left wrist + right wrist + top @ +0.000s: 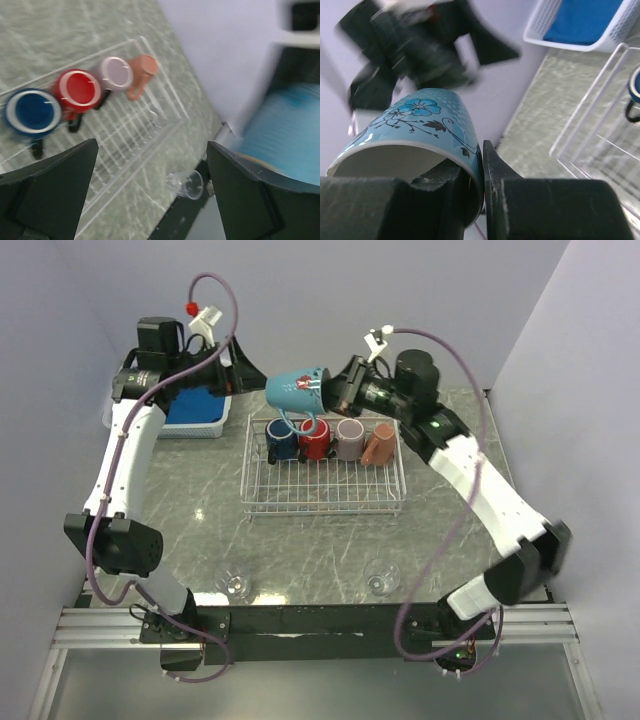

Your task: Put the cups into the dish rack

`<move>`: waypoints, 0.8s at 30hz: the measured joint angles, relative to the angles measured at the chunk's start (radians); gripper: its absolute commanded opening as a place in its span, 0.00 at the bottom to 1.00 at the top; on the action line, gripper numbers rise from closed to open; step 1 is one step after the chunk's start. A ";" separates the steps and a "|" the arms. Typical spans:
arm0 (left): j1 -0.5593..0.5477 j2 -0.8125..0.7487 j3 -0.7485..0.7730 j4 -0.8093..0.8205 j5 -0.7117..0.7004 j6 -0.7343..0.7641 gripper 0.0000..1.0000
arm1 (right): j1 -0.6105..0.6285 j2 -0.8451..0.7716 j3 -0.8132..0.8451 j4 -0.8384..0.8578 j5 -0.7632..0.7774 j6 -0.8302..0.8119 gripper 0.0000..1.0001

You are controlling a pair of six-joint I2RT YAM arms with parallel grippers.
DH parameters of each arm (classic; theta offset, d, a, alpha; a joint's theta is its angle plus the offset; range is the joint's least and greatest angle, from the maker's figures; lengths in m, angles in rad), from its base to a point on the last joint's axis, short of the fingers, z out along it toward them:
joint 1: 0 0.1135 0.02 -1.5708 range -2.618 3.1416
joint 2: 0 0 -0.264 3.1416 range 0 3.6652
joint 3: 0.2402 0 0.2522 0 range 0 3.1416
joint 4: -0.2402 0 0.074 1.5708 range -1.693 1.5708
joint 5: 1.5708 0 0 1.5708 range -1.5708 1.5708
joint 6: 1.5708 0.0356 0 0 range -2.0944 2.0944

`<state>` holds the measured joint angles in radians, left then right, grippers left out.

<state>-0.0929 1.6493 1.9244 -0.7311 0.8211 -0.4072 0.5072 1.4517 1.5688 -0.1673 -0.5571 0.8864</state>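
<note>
So, top view: right jaws hold the light blue flowered ceramic mug [297, 390] sideways in the air by the far edge of the white wire dish rack [325, 502]. A row of four small mugs [316, 442] is already inside, and two clear glass cups [237, 585] wait on the near tabletop.

Left wrist view: left jaws wide, empty.

Right wrist view: rim pinched tight.

Next, I'd guess: pass it to the left jaws, then release.

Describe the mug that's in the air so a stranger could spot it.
Find the white wire dish rack. Above its far edge, the right gripper pinches the rim of a tilted light blue mug. Unlike the navy mug, red mug, mauve mug and salmon mug below, it carries a flower print.
</note>
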 measured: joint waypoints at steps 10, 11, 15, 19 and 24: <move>0.002 -0.016 -0.003 0.051 0.034 -0.056 0.96 | -0.097 0.300 0.075 0.290 -0.171 0.259 0.00; -0.001 -0.025 -0.008 0.058 0.050 -0.063 0.96 | -0.100 0.315 0.089 0.299 -0.163 0.270 0.00; -0.022 -0.070 -0.034 0.076 0.087 -0.088 0.96 | -0.102 0.363 0.118 0.357 -0.168 0.313 0.00; -0.026 -0.104 -0.062 0.143 0.121 -0.141 0.96 | -0.101 0.388 0.118 0.410 -0.171 0.354 0.00; -0.032 -0.124 -0.130 0.255 0.142 -0.237 0.96 | -0.099 0.403 0.118 0.454 -0.171 0.395 0.00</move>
<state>-0.1249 1.5253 1.7947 -0.4759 0.9634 -0.6445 0.4080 1.8545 1.6867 0.2863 -0.7277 1.2816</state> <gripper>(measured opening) 0.964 0.200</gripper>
